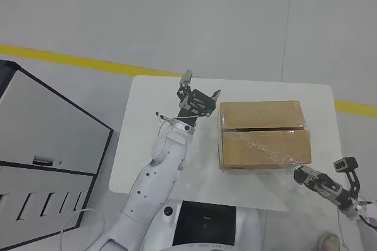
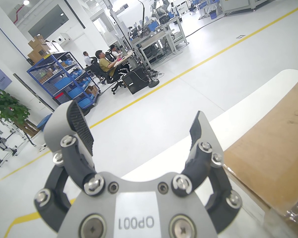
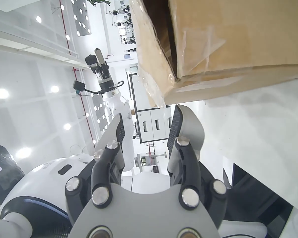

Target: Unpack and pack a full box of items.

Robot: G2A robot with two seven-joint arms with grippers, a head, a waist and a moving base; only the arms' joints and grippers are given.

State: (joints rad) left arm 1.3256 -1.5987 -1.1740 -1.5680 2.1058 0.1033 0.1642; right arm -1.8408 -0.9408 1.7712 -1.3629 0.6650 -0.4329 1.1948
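Observation:
A brown cardboard box [image 1: 264,135] lies on the white table [image 1: 157,157], its top flaps down and crinkled clear tape [image 1: 270,150] stretched loose across the nearer flap. My left gripper [image 1: 202,86] is raised beside the box's far left corner, open and empty; in the left wrist view its fingers [image 2: 135,108] spread wide with the box [image 2: 270,149] to one side. My right gripper [image 1: 301,174] sits off the box's near right corner. It is open [image 3: 149,113], nothing between the pads, just short of the box corner [image 3: 238,25] where loose tape [image 3: 159,97] hangs.
A grey cabinet with a dark frame [image 1: 44,132] stands left of the table. A yellow floor line [image 1: 81,61] runs behind. Bare table surface [image 3: 250,125] lies to the left of and in front of the box.

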